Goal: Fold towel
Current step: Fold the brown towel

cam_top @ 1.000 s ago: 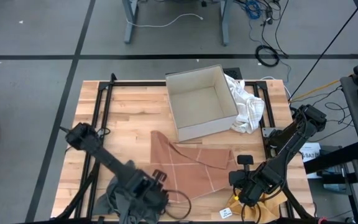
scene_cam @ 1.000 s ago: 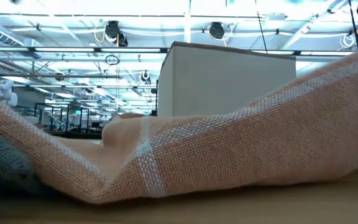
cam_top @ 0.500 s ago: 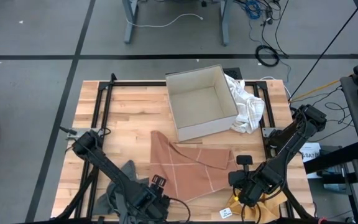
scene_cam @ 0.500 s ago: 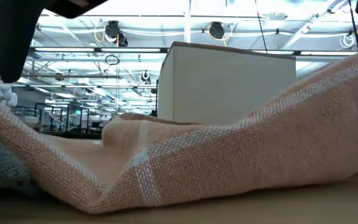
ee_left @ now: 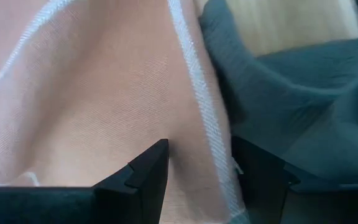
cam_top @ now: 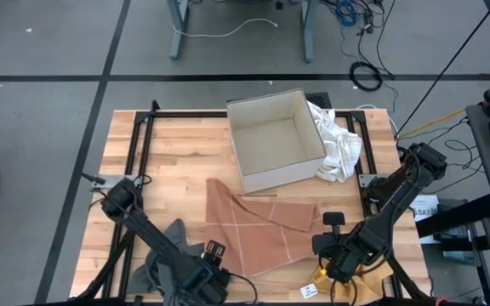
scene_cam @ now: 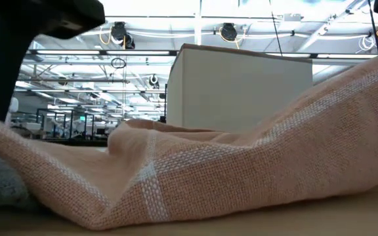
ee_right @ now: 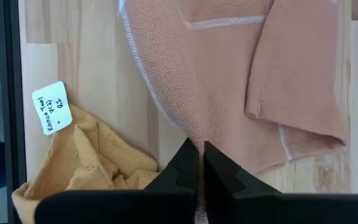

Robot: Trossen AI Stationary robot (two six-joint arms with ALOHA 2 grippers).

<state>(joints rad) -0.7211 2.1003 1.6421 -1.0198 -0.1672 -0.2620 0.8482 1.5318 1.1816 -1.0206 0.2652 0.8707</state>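
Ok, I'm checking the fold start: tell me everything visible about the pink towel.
The pink towel is woven, salmon-pink with thin white stripes, lying rumpled on the wooden table before the cardboard box. The right end effector is shut on its edge; the left end effector straddles another edge beside a grey cloth.

The towel (cam_top: 262,234) is coarse, matt woven cloth with paler stripes. The surface (cam_top: 185,153) is pale, smooth wood. The box (cam_top: 276,140) looks like matt cardboard.
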